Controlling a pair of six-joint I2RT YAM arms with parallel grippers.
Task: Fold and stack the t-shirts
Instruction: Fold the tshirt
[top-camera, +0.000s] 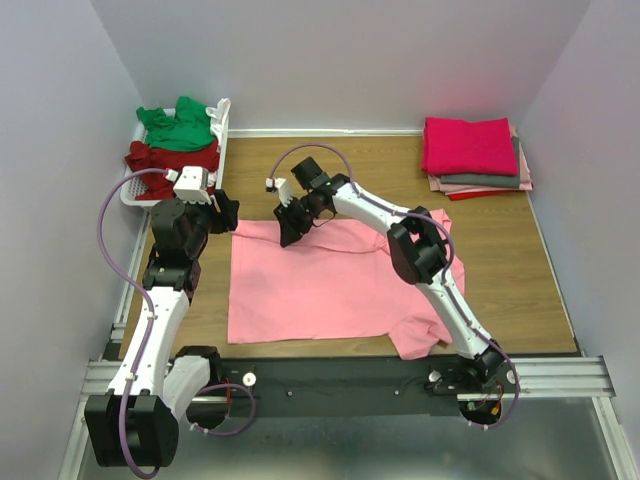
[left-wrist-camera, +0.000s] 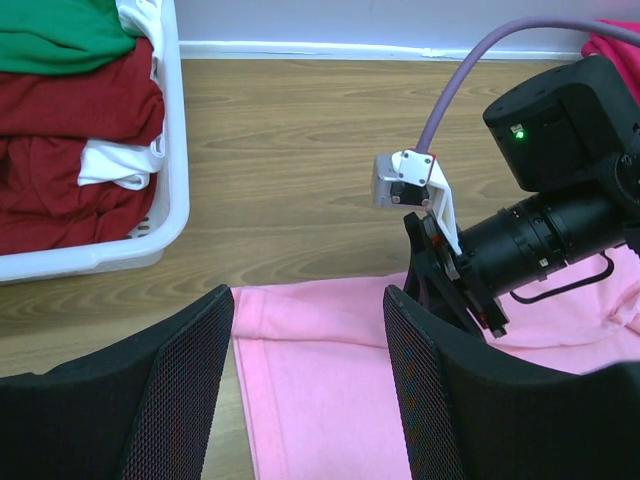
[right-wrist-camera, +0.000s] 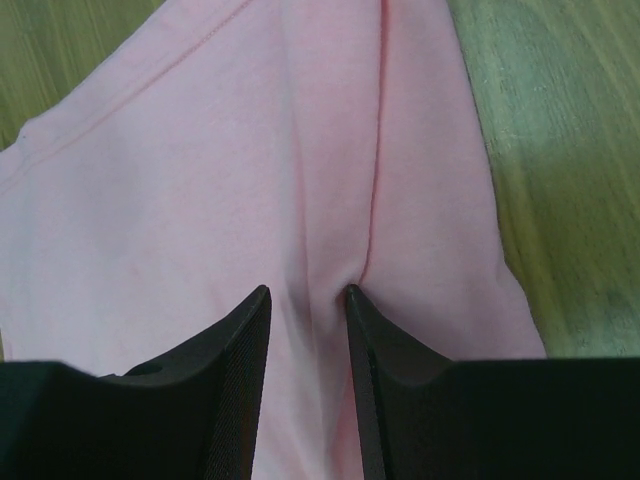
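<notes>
A light pink t-shirt (top-camera: 320, 280) lies spread flat on the wooden table, one sleeve folded at its near right corner. My left gripper (top-camera: 222, 212) is open and empty at the shirt's far left corner; the left wrist view (left-wrist-camera: 308, 300) shows that pink corner (left-wrist-camera: 320, 400) between its fingers. My right gripper (top-camera: 290, 232) is pressed down on the shirt's far edge. In the right wrist view (right-wrist-camera: 306, 292) its jaws stand half closed with a ridge of pink cloth (right-wrist-camera: 200, 180) between them. Green (top-camera: 178, 125) and dark red (top-camera: 165, 158) shirts lie in the basket.
The white slotted basket (top-camera: 222, 130) stands at the far left, close behind my left gripper, and shows in the left wrist view (left-wrist-camera: 180, 150). A folded stack with a magenta shirt (top-camera: 470, 145) on top and a grey one (top-camera: 480, 181) below sits at the far right. The right wrist (left-wrist-camera: 560, 220) is close to the left gripper.
</notes>
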